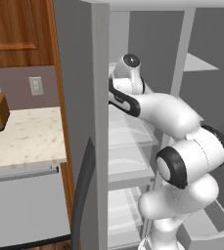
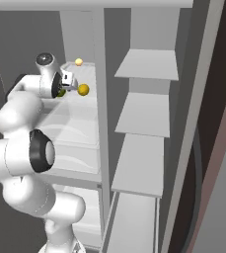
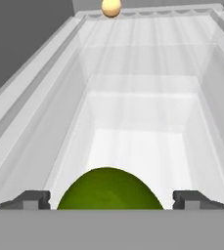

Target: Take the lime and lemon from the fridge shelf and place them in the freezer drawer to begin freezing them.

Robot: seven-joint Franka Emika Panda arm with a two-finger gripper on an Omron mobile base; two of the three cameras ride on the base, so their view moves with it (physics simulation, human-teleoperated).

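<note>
The gripper (image 3: 110, 199) stands wide open around the lime (image 3: 110, 190), its lower half cut off. Contact cannot be told. The lemon (image 2: 83, 89) lies just right on the fridge shelf (image 2: 87, 106).

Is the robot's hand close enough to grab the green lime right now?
Probably yes. In the hand view the lime sits right between the two fingertips of the gripper, with nothing in between. The fingers stand apart on either side of it, so they only need to close.
</note>
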